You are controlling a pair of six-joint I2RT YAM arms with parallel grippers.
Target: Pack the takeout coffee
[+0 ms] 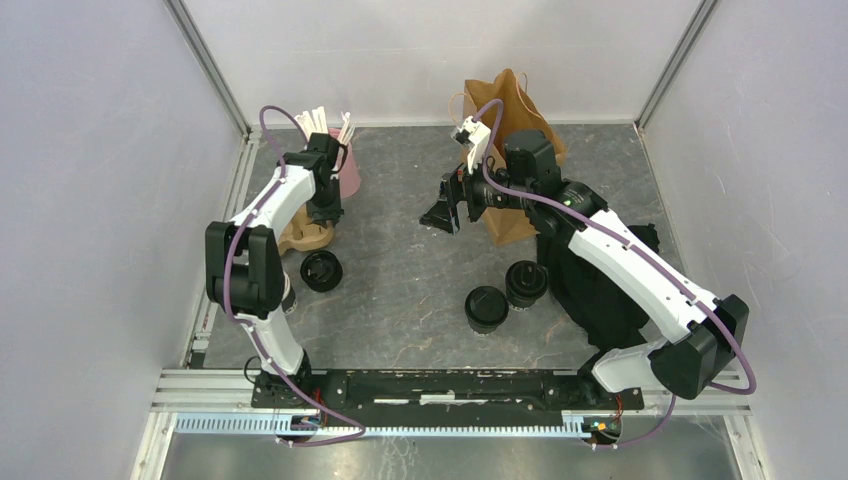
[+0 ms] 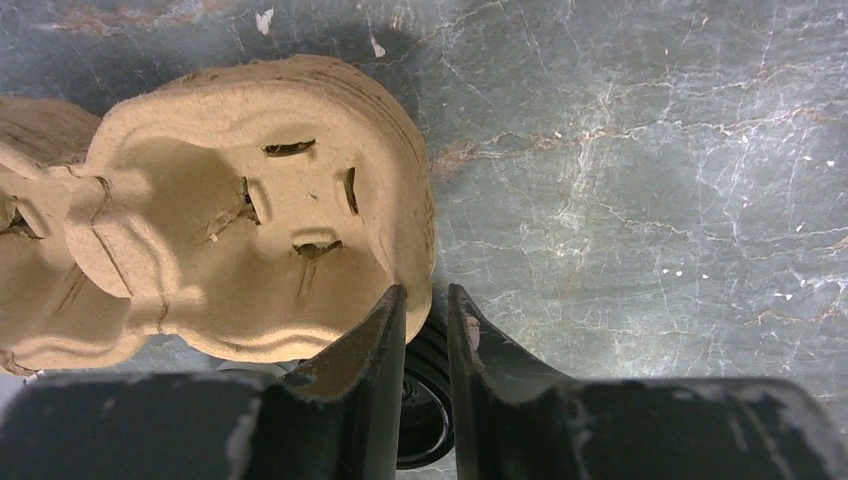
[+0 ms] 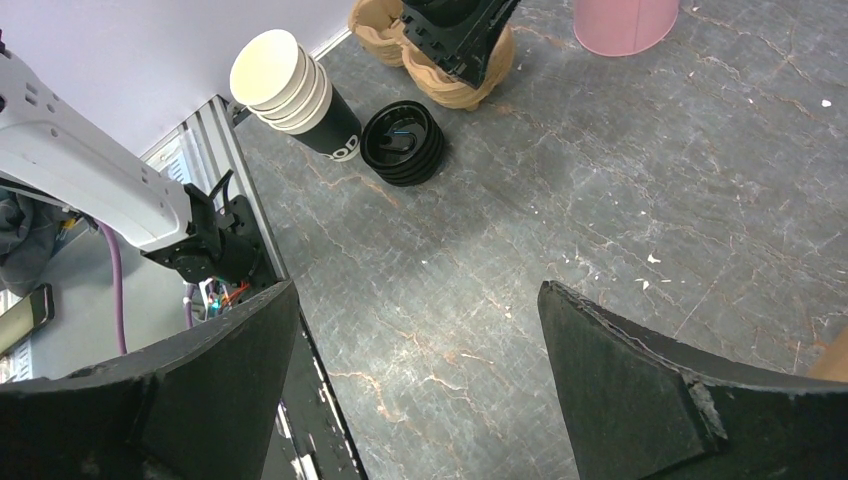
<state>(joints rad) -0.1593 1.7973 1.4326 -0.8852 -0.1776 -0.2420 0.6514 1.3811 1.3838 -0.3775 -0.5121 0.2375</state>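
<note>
The left pincer hangs low over the counter, at the far left. Its fingers stand only a little apart, and the narrow gap between them holds nothing. A brown cardboard cup carrier lies just to the left of this pincer, and its rim touches the tip of the left finger. Directly under the pincer, through the gap, a stack of black lids is visible on the counter. A pink cup with white sticks stands just behind the pincer. In the right wrist view, a stack of empty paper cups stands upright beside the lids.

The right pincer is raised near the middle of the counter, its fingers wide apart and empty. Two capped coffee cups stand upright on the counter, nearer to the arm bases than this pincer and a little to its right. They seem to touch each other, but the view is too small to be sure. A brown paper bag stands behind the right pincer, and a black cloth lies to the right of the cups.
</note>
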